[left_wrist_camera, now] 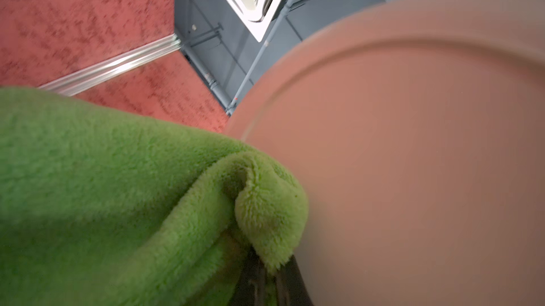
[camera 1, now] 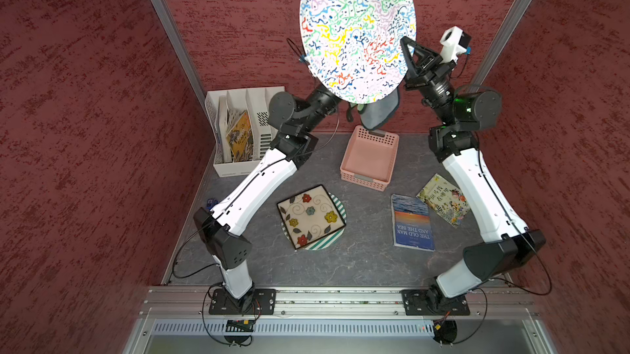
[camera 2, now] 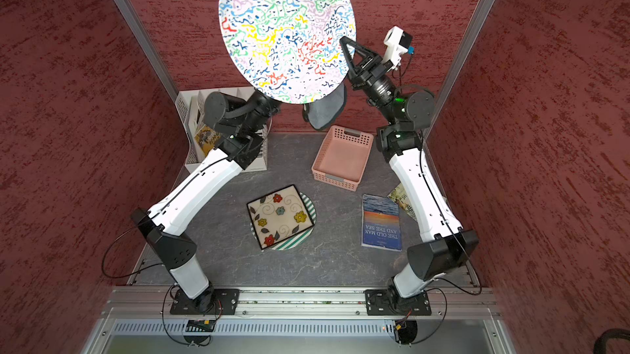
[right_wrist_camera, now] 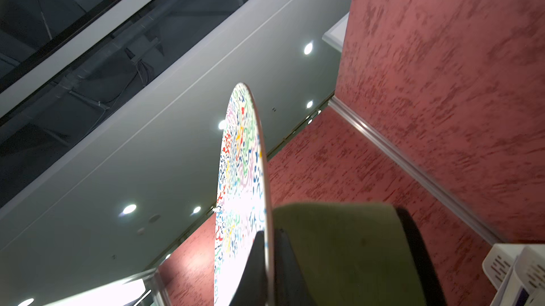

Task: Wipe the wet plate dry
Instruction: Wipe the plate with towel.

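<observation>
- The squiggle-patterned plate (camera 1: 358,25) is held on edge, high above the table (camera 1: 358,267), and looms large in both top views.
- The right gripper (right_wrist_camera: 269,260) pinches its rim, with one narrow finger on each face.
- The left gripper (left_wrist_camera: 269,281) is clamped on a green cloth (left_wrist_camera: 118,186) that lies against the plate's plain back. The plate hides this gripper in both top views.
- A flap of cloth hangs below the plate, above the pink basket (camera 1: 370,161).
- On the table are a white file rack (camera 1: 238,144), a flowered square dish (camera 1: 310,216) on a striped plate (camera 1: 337,229), a blue book (camera 1: 410,222) and an illustrated book (camera 1: 443,204).
</observation>
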Controlling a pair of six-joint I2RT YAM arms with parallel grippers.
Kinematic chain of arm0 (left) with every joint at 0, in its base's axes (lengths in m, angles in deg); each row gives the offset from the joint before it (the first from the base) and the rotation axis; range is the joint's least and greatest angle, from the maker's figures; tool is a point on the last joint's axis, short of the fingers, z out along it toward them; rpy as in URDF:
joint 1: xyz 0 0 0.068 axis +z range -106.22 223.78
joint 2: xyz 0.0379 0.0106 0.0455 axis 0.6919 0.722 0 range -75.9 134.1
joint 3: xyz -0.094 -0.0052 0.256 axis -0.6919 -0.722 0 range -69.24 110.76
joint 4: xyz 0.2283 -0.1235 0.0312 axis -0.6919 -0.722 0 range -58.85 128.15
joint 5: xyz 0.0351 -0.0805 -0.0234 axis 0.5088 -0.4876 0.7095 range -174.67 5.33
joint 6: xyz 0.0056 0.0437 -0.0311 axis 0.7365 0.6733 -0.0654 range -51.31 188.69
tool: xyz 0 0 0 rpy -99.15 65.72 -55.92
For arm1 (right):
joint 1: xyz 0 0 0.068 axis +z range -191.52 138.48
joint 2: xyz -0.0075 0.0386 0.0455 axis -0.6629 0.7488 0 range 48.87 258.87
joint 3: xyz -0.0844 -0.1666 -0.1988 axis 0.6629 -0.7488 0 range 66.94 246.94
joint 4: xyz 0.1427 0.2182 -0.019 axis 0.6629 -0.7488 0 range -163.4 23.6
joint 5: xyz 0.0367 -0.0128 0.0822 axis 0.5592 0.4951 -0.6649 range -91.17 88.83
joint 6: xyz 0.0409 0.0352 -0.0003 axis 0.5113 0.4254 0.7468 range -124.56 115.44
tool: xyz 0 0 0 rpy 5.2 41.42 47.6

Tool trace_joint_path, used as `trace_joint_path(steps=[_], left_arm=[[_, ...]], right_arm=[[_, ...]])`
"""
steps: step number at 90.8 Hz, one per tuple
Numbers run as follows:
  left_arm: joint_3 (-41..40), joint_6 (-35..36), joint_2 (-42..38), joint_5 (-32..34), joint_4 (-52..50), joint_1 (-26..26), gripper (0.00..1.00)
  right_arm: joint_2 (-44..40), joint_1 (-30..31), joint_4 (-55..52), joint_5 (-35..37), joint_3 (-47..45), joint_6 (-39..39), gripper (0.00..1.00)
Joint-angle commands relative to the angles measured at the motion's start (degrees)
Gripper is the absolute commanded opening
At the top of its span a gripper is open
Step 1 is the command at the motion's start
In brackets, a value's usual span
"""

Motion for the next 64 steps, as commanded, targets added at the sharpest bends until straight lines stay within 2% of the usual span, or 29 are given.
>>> trace_joint_path(steps=[1, 11, 20, 32, 49, 64], left_arm=[[-9.0, 5.5, -8.6, -3.0, 4.0, -2.2, 0.0], [-19.7, 15.0, -18.1, 1.7, -5.9, -2.1, 0.0], [-20.2, 23.5, -22.7, 7.7, -23.0, -2.4, 0.0], [-12.9, 36.8, -21.8, 18.3, -42.2, -4.6, 0.0], [0.4, 55.0, -13.6, 34.9, -58.8, -7.8, 0.0], [12.6, 65.0, -3.7, 38.5, -68.6, -8.6, 0.0]], right_arm=[[1.3, -6.0, -10.1, 6.7, 0.6, -1.5, 0.0], [-1.8, -8.4, -13.8, 7.0, -4.5, -3.6, 0.0], [-5.5, -7.0, -21.0, 6.2, -8.4, -10.9, 0.0], [-10.2, -4.7, -27.6, 6.7, -12.5, -18.5, 0.0], [-14.0, -0.7, -34.3, 7.4, -13.5, -26.6, 0.0], [-16.1, 3.4, -38.6, 8.4, -13.7, -31.8, 0.0]])
